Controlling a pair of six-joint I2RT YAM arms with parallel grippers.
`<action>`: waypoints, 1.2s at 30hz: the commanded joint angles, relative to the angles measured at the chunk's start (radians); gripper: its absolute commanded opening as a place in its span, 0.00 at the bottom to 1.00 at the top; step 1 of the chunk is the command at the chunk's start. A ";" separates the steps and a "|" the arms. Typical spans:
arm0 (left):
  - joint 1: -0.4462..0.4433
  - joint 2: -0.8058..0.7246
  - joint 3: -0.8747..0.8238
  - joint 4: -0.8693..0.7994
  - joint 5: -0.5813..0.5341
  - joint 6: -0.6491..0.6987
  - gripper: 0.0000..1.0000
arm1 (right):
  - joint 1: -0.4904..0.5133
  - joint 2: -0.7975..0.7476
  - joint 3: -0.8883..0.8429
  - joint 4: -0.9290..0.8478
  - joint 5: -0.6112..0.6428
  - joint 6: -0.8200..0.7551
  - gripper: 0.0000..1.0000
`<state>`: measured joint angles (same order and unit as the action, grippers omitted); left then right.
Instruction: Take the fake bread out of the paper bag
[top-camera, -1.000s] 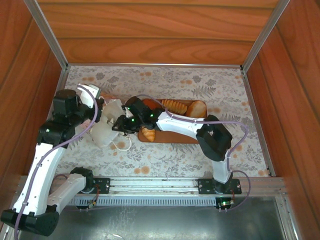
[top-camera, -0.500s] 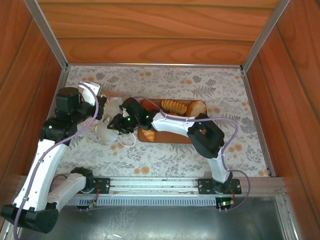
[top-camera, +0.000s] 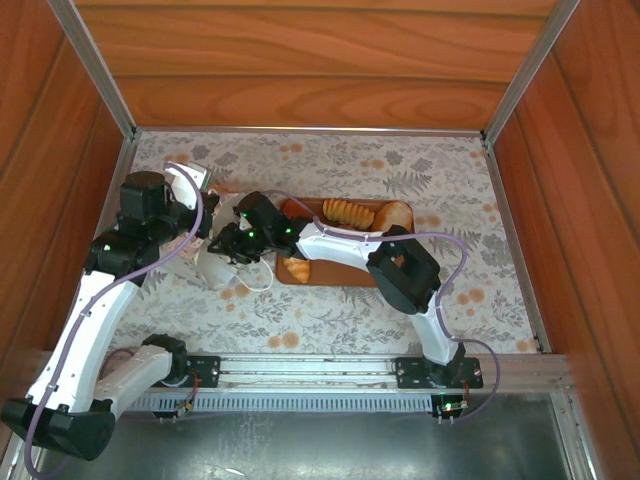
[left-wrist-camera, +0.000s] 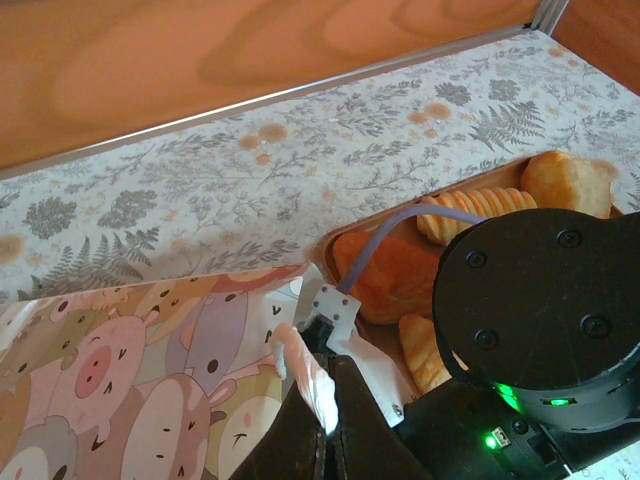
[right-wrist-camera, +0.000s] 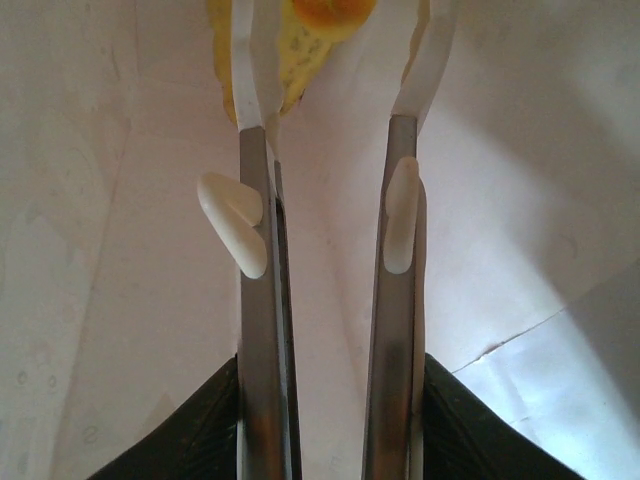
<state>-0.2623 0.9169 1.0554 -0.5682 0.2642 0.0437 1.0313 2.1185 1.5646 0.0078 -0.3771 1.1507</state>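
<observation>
1. The right gripper (top-camera: 228, 244) has swung off the tray (top-camera: 345, 277), where pastries (top-camera: 348, 212) already lie, and is now in the paper bag (left-wrist-camera: 150, 360). Looks like the next retrieval is starting.
2. Its jaws stand apart inside the white lining, with a piece of fake bread (right-wrist-camera: 318, 14) at their tips, not yet squeezed.
3. The left gripper (left-wrist-camera: 325, 405) is clamped on the bag's rim.

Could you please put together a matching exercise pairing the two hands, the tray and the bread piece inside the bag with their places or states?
Things:
1. left hand
2. right hand
3. tray
4. yellow-orange fake bread

Places or states:
A. brown, lying beside the paper bag
B. inside the bag, at the fingertips
C. reaching into the bag, jaws apart
D. pinched shut on the bag's rim

Pairs: 1-D, 2-C, 3-A, 4-B.
</observation>
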 joint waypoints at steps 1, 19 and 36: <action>-0.008 -0.006 0.012 0.029 0.000 -0.014 0.00 | -0.008 0.013 0.029 0.015 0.010 -0.011 0.42; -0.016 -0.010 -0.005 0.033 0.003 -0.014 0.00 | -0.003 0.127 0.183 -0.058 0.013 0.031 0.48; -0.019 -0.023 -0.012 0.033 0.002 -0.007 0.00 | -0.005 0.176 0.216 -0.046 -0.007 0.013 0.38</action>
<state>-0.2752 0.9138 1.0492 -0.5602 0.2626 0.0437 1.0328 2.2845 1.7576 -0.0406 -0.3786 1.1801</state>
